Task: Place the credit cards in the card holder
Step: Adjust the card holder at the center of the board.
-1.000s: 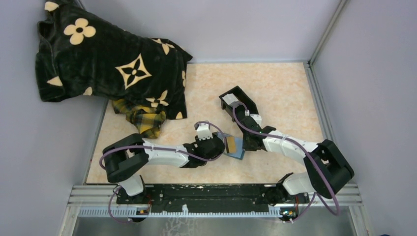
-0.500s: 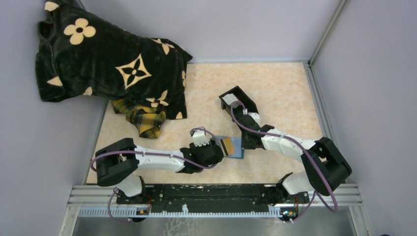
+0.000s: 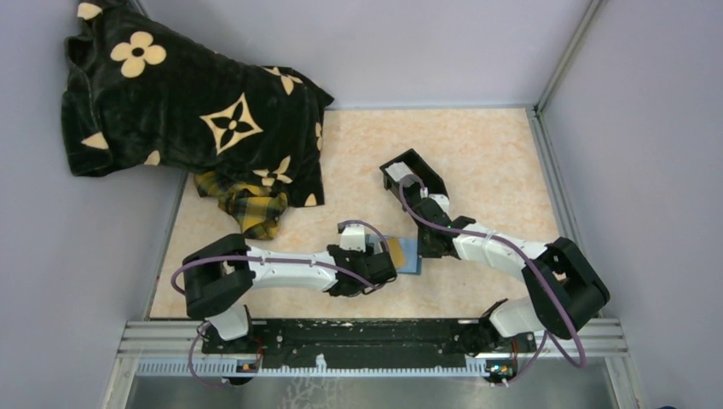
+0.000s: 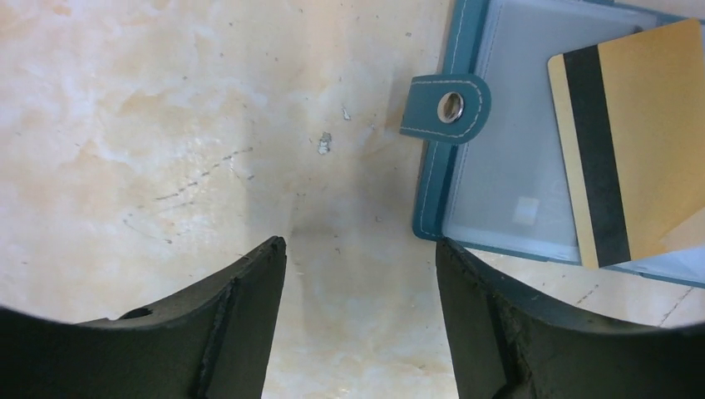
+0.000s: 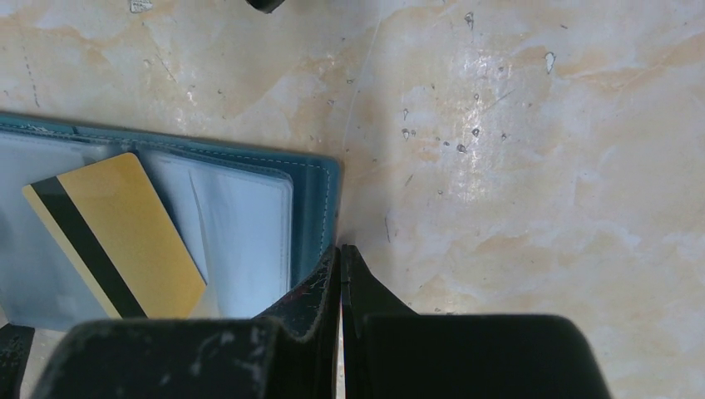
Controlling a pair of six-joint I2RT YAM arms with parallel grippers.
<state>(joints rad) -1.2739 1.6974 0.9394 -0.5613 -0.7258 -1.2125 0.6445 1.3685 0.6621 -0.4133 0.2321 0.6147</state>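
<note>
1. Card holder (image 4: 428,195) (image 5: 328,208) (image 3: 411,254): teal-blue with pale stitching along the border; lies open and flat on the counter (image 4: 166,125), inner face up, showing clear, cloudy plastic sleeves.
2. Snap tab (image 4: 445,108): teal, rounded, with a metal stud; sticks out from one short edge onto the counter.
3. Credit card (image 4: 640,141) (image 5: 125,233): gold with a black magnetic stripe near one long edge; rests tilted across the sleeves, one corner reaching the holder's border. Cannot tell whether tucked in or merely on top.

The card holder (image 4: 430,191) was matt leather with cloudy plastic sleeves (image 4: 515,166) and a shiny metal snap (image 4: 451,106); the table (image 4: 166,125) looked glossy, scratched.
</note>
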